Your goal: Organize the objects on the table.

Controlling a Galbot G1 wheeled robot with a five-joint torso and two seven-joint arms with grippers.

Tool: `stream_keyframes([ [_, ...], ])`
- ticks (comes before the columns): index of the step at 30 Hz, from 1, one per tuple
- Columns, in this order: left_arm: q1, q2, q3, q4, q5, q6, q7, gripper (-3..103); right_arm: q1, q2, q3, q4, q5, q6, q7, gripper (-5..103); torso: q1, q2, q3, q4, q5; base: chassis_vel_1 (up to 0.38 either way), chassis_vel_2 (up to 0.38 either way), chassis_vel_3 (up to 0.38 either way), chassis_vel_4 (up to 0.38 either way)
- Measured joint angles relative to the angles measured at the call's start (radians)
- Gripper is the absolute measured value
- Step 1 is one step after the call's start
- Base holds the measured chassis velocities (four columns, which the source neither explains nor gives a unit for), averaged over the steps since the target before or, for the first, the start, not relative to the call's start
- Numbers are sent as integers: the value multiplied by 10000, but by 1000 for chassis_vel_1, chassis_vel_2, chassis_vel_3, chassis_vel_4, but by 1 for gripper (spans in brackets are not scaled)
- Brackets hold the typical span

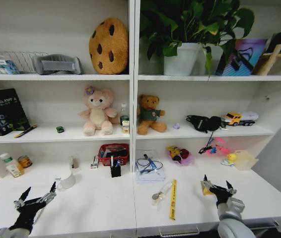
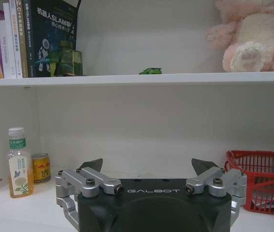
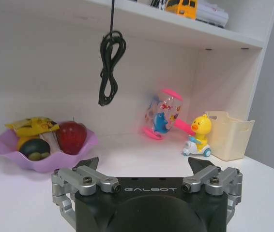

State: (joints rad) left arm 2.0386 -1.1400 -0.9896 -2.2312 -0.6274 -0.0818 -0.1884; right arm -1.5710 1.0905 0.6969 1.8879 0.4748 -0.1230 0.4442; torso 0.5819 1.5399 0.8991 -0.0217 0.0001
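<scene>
- My left gripper [image 1: 37, 196] hovers high over the near left part of the table [image 1: 96, 208], jaws spread wide with nothing between them. Far ahead of the left jaw stand a bottle [image 2: 20, 163] and a small can [image 2: 41, 167] against the side wall; a sweep that way could tip the bottle, which is tall and narrow (it likely rolls once down).
- High above those jaws, on the shelf, sits the tiny green car [image 2: 150, 71]. Reaching up for it risks knocking the shelf edge, or nudging the car off the lip.
- Ahead and off the right jaw is the red basket [image 2: 263, 181]; its light mesh could snag a fingertip and get dragged.
- Between my two grippers lie the yellow strip [image 1: 173, 200] and a clear bottle [image 1: 161, 192] flat on the table, just beside each other. The strip is thin, so my pads may slide over it or push it into the bottle.
- My right gripper [image 1: 217, 188] is open too, empty, above the near right table. Ahead hangs a black cable [image 3: 111, 65] (loose, easy to hook), with a fruit bowl [image 3: 45, 162] off one jaw and a duck toy [image 3: 199, 136] off the other.
</scene>
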Motion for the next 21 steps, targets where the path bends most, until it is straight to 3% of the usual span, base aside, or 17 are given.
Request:
stream_keyframes([
  [7, 0, 0, 0, 0, 0, 0, 1, 100, 669, -370, -531, -1083, -168, -63, -208, 103, 0, 1, 0, 0, -2, 0, 0, 0, 0],
  [14, 0, 0, 0, -1, 0, 0, 1, 100, 1213, -261, -1174, -1981, -312, -105, -276, 91, 0, 1, 0, 0, -1, 0, 0, 0, 0],
  [21, 0, 0, 0, 0, 0, 0, 1, 100, 1379, -84, -1426, -2347, -711, -65, -38, 60, 0, 1, 0, 1, -1, 0, 0, 0, 0],
])
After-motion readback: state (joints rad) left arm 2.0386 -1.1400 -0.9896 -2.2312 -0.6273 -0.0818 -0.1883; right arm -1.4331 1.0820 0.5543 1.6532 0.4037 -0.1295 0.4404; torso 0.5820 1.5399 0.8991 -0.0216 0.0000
